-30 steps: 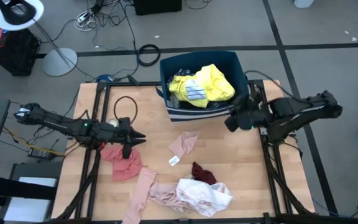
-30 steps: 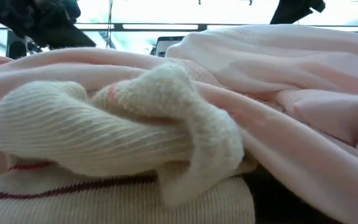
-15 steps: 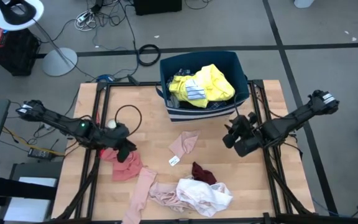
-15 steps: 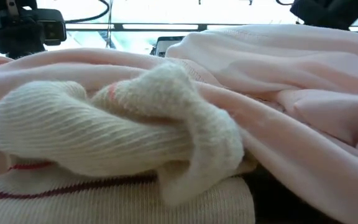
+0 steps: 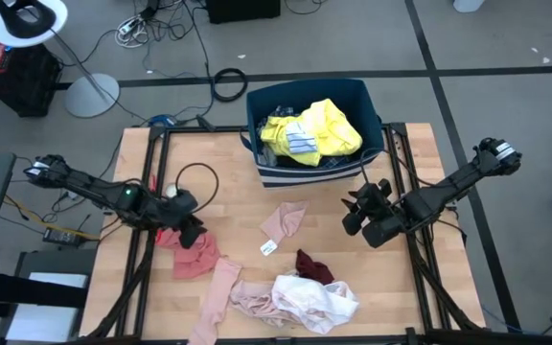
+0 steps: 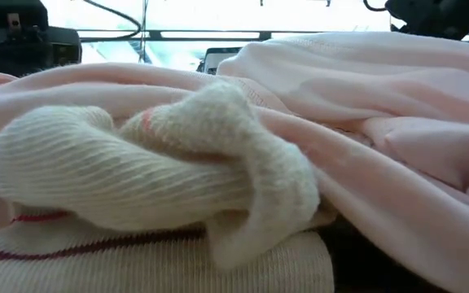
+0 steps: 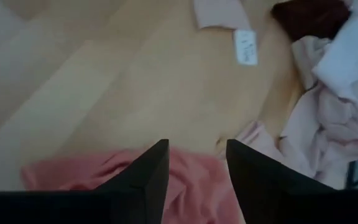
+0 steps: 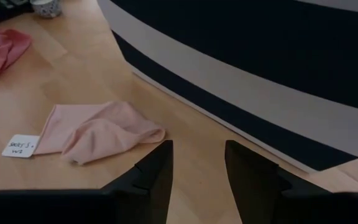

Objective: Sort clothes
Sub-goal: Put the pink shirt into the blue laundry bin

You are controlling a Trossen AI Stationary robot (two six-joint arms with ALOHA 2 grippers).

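The left gripper point(image 5: 193, 233) hangs just over the salmon garment point(image 5: 194, 257), fingers spread and holding nothing, with the cloth lying directly beneath and ahead of its tips; if it closes too high it may nip only a fold, letting the piece slide free when lifted. To its right lie the pink garment point(image 5: 285, 219), the maroon piece point(image 5: 312, 265) and the pale heap point(image 5: 300, 298). The right gripper point(image 5: 356, 214), fingers likewise apart and empty, hangs well above the table near the bin point(image 5: 367, 101), which fills the space ahead of it, so a careless reach could knock the bin wall.
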